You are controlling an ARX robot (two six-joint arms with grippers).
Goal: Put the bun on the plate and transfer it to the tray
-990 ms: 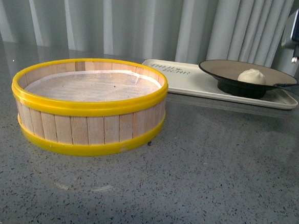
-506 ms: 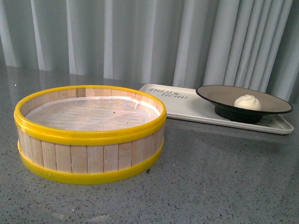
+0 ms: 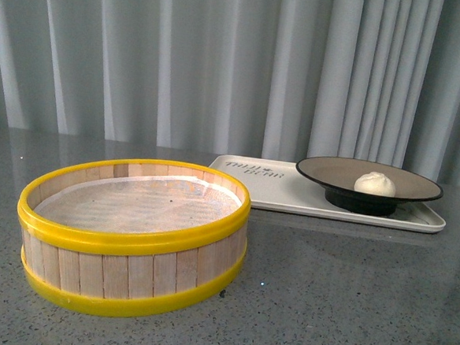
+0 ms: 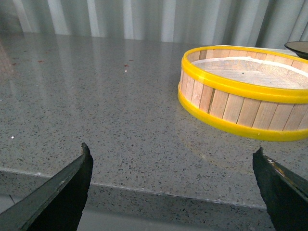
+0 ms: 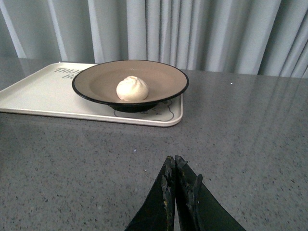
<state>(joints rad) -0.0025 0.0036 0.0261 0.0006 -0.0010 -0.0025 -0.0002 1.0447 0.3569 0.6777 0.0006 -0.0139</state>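
The right claw, now closed and empty, has drawn back from the plate; ahead of it the bun sits on the plate on the tray; left claw open; task looks complete.

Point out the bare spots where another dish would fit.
The grey speckled tabletop is bare in front of the cream rectangular tray, right of the yellow-banded wooden steamer basket. The tray's lettered end is free; its other end holds the black-rimmed plate with the white bun.
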